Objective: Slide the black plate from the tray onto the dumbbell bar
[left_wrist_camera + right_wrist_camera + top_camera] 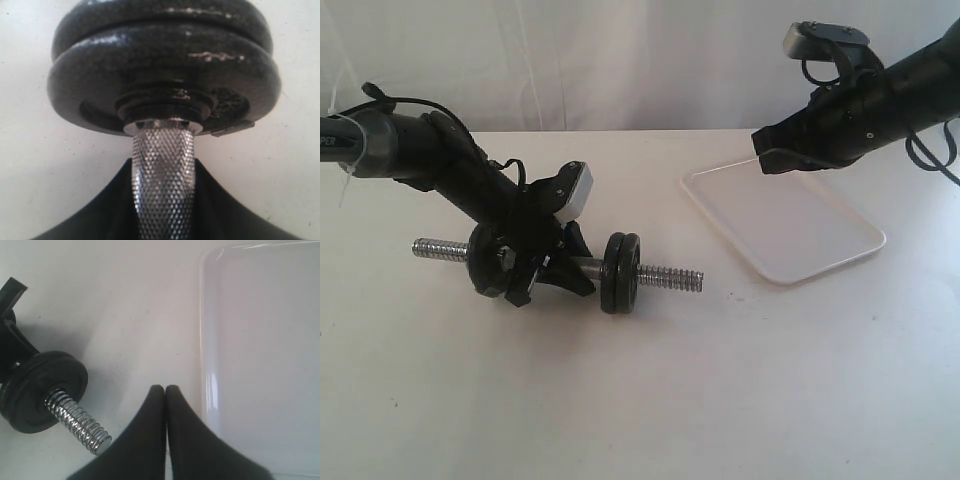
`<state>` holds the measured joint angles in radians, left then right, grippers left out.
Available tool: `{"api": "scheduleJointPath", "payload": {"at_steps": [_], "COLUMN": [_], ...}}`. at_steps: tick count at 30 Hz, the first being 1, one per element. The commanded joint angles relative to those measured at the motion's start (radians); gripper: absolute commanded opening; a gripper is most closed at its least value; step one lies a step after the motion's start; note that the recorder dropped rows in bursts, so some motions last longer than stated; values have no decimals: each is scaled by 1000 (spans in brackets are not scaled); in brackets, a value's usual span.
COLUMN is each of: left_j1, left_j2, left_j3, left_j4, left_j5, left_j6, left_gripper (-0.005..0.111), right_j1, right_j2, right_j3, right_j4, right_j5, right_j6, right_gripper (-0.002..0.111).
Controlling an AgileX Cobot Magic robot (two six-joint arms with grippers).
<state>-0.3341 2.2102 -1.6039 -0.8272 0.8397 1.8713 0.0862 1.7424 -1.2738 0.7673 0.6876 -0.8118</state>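
Note:
The dumbbell bar [665, 275] lies on the table with my left gripper [555, 268] shut on its knurled middle [162, 185]; the dark fingers [225, 210] flank it on both sides. Two black plates [620, 272] sit side by side on the bar's right part, seen close up as stacked discs [165, 75]. Another black disc [483, 262] is on the bar's left part, behind my arm. The white tray [840, 225] holds nothing. My right gripper [767, 160] hangs shut and empty above the tray's near-left corner, its fingertips [159, 390] pressed together beside the tray rim [202, 340].
The bar's threaded right end [80, 422] pokes out past the plates [40, 390], toward the tray. The left threaded end [438, 249] sticks out on the other side. A white wall backs the white table [720, 400].

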Motion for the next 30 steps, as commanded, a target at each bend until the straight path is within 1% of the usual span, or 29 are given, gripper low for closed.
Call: {"api": "scheduleJointPath", "payload": {"at_steps": [1, 4, 12, 19, 21, 25, 30], "left_j1": [4, 4, 4, 4, 4, 4, 4], "left_j2": [-69, -69, -69, -69, -69, -69, -69], "left_j3": [-14, -14, -14, -14, -14, -14, -14], "left_j4": [-904, -885, -777, -597, -558, -519, -505], "left_j5": [50, 50, 47, 42, 40, 17, 17], "left_j6": [-12, -12, -11, -13, -13, -22, -23], "left_gripper": [0, 0, 0, 0, 4, 23, 36], "right_j1": [-7, -7, -7, -7, -7, -7, -7], "right_j2": [-9, -9, -8, -8, -8, -8, -8], "right_j3": [-4, -4, -4, -4, -4, -4, -4], "right_j4": [-5, -5, -5, -5, -5, -5, -7], "right_j5": [-8, -8, -12, -12, -12, -12, -16], "right_j6": [5, 5, 5, 5, 5, 5, 5], "right_gripper": [0, 0, 0, 0, 0, 0, 0]}}
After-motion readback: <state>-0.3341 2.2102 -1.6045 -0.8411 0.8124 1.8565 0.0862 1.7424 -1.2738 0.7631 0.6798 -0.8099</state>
